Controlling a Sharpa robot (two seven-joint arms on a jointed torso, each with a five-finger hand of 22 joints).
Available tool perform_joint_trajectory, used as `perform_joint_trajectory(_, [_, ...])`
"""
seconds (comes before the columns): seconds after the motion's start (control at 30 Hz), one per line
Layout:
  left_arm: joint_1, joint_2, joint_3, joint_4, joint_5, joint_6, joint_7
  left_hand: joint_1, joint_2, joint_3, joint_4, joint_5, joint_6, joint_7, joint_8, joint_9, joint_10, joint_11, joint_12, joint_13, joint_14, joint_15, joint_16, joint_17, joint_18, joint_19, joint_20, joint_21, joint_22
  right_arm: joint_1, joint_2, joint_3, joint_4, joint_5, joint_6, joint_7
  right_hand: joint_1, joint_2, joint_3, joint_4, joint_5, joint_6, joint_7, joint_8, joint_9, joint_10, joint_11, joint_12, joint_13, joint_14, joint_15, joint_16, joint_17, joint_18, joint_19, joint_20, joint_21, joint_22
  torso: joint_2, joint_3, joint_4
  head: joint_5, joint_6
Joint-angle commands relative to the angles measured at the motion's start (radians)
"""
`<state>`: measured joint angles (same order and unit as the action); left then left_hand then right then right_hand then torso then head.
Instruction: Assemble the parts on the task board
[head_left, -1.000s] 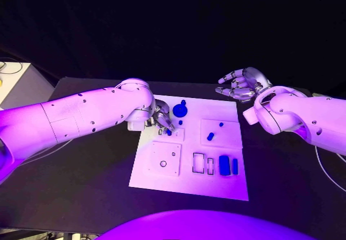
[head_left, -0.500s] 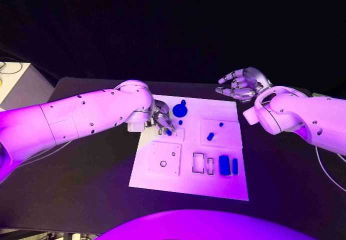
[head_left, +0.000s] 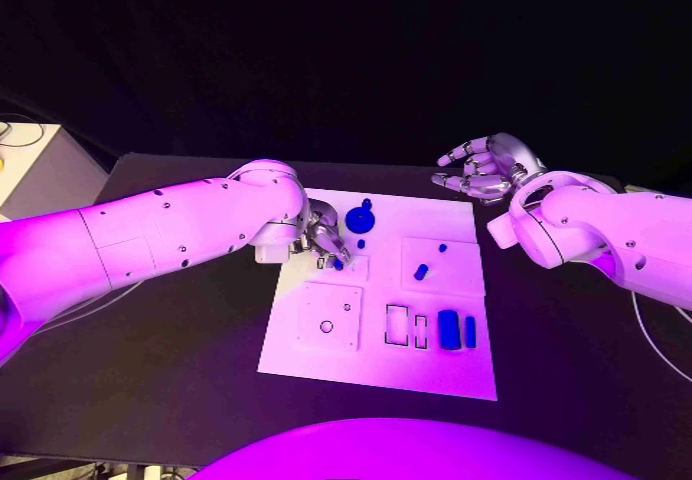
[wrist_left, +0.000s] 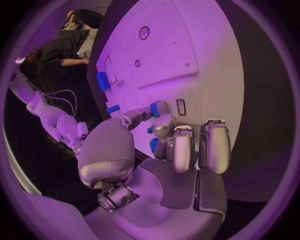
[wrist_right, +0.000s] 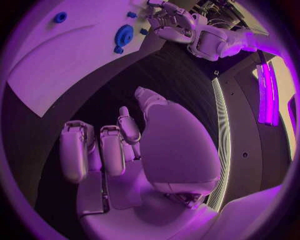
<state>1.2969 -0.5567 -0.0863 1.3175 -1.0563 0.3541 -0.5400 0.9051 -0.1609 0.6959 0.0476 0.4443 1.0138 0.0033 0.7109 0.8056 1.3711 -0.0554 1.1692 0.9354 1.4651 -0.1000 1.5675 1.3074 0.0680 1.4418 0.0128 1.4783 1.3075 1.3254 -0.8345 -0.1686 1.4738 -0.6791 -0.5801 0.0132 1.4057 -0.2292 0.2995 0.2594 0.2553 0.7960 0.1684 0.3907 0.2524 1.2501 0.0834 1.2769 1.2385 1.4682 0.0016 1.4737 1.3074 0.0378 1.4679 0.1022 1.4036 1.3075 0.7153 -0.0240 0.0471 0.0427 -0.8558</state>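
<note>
Left hand (head_left: 323, 240) down over the upper left part of the task board (head_left: 375, 370), fingers curled downward. Its fingertips pinch a small blue part (head_left: 338, 265) at a small rectangular recess; the left wrist view shows a blue piece (wrist_left: 154, 109) caught between thumb and a finger. Its long axis appears roughly upright, though the piece is mostly hidden by the fingers, so this is uncertain.

Right hand (head_left: 483, 168) raised over the black table (head_left: 173, 380) beyond the board's far right corner, fingers spread and loosely curved, nothing held.

Round blue part (head_left: 361, 220) lies just beside the left hand, on the side toward the right hand. Short blue peg (head_left: 421, 271) lies tilted in the square panel to the right of the left hand. Two long blue bars (head_left: 456, 330) lie side by side near the board's right edge, long axes running toward the robot, well apart from both hands.
</note>
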Motion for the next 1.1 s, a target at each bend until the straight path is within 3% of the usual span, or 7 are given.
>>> perform_joint_trajectory(0.03, [-0.012, 0.005, -0.008, 0.007, 0.012, 0.030, 0.005, -0.001, -0.010, 0.011, -0.023, -0.001, 0.006, -0.002, -0.006, -0.001, 0.003, -0.007, -0.006, 0.001, 0.106, -0.006, 0.003, 0.263, -0.020, 0.003, -0.005, -0.001, 0.052, 0.000, 0.000, 0.000, 0.002, -0.008, 0.010, 0.010, -0.004, -0.002, -0.007, -0.001, 0.007, -0.007, -0.001, 0.006, 0.001, -0.004, -0.001, 0.005, -0.001, 0.051, 0.003, -0.003, 0.082, 0.002, 0.032, 0.004, -0.006, 0.163, 0.000, 0.0003, 0.0001, -0.001, 0.000])
perform_joint_trajectory(0.33, [-0.012, 0.004, -0.008, 0.004, 0.012, 0.030, 0.005, -0.005, -0.012, -0.018, -0.004, -0.002, 0.010, -0.003, -0.009, -0.001, 0.004, -0.008, -0.005, 0.004, 0.106, -0.007, 0.003, 0.263, -0.020, 0.003, -0.006, -0.002, 0.052, 0.000, -0.001, 0.000, 0.002, -0.008, 0.009, 0.011, -0.005, -0.001, -0.009, 0.000, 0.008, -0.009, -0.001, 0.008, 0.001, -0.006, -0.001, 0.004, -0.004, 0.050, 0.003, -0.004, 0.080, 0.003, 0.031, 0.004, -0.009, 0.162, 0.000, 0.0005, 0.0003, -0.002, 0.000])
perform_joint_trajectory(0.8, [-0.012, 0.004, -0.008, -0.001, 0.010, 0.029, 0.005, -0.010, -0.032, -0.142, 0.064, -0.015, 0.020, -0.004, -0.020, 0.001, 0.003, -0.008, -0.007, 0.007, 0.106, -0.008, 0.003, 0.263, -0.020, 0.003, -0.007, -0.004, 0.052, -0.001, -0.001, 0.000, 0.001, -0.007, 0.009, 0.012, -0.007, -0.002, -0.011, 0.001, 0.007, -0.012, 0.000, 0.007, 0.001, -0.010, 0.000, 0.001, -0.008, 0.049, 0.003, -0.006, 0.078, 0.004, 0.028, 0.004, -0.015, 0.158, 0.000, 0.0002, 0.0002, -0.002, -0.001])
perform_joint_trajectory(1.1, [-0.012, 0.003, -0.008, -0.002, 0.010, 0.030, 0.005, -0.007, -0.033, -0.162, 0.076, -0.020, 0.021, -0.004, -0.022, 0.002, 0.003, -0.008, -0.005, 0.011, 0.106, -0.008, 0.003, 0.263, -0.020, 0.004, -0.007, -0.004, 0.052, -0.001, -0.001, 0.000, 0.000, -0.007, 0.009, 0.012, -0.008, -0.002, -0.013, 0.002, 0.007, -0.020, 0.001, 0.004, -0.001, -0.021, 0.001, -0.008, -0.019, 0.046, 0.004, -0.011, 0.070, 0.006, 0.024, 0.004, -0.025, 0.153, 0.000, -0.0001, -0.0001, -0.002, -0.001])
